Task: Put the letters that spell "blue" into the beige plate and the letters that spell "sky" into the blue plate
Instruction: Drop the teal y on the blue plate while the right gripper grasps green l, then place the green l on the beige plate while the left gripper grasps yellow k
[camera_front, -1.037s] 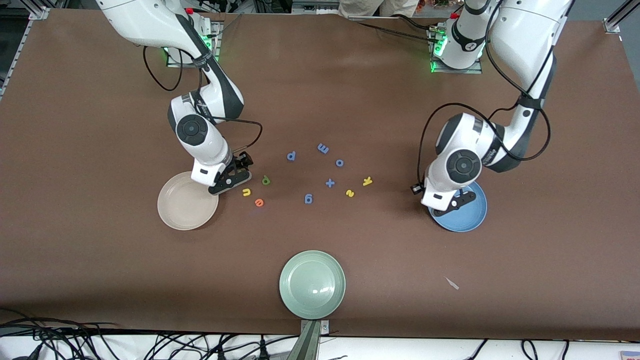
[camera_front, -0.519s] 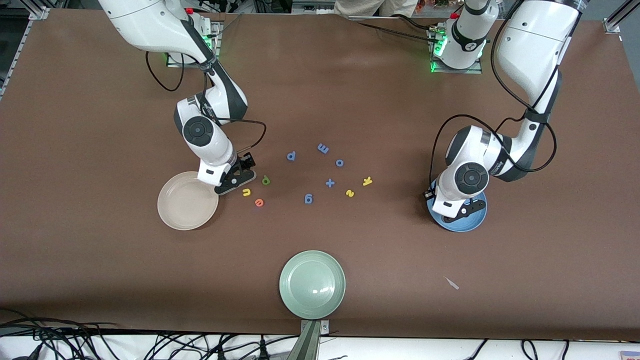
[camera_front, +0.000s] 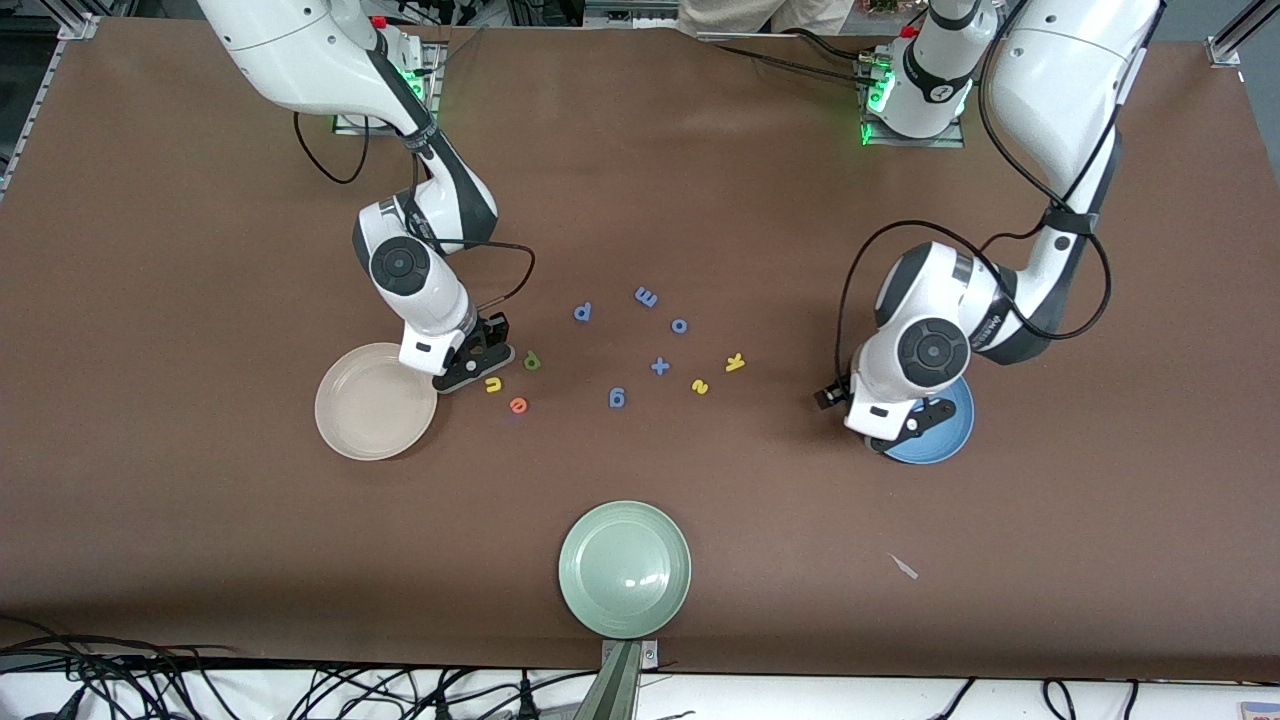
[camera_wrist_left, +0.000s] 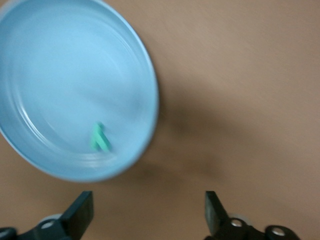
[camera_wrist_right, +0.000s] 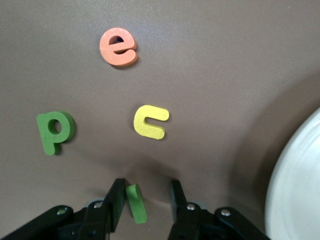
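The left gripper (camera_wrist_left: 145, 220) is seen wide open and empty at the edge of the blue plate (camera_front: 945, 440), in which the teal "y" (camera_wrist_left: 100, 138) lies. The right gripper (camera_wrist_right: 146, 200) is set low on the bench (camera_front: 200, 560) just beside the beige plate (camera_front: 350, 425), its fingers (camera_wrist_right: 116, 199) partly closed around the green "l" (camera_wrist_right: 136, 202), one finger touching it. The orange "e" (camera_front: 518, 405), yellow "u" (camera_front: 493, 384) and green "b" (camera_front: 531, 361) lie nearby, with the yellow "s" (camera_front: 700, 386) and yellow "k" (camera_front: 735, 362) toward the bench's middle.
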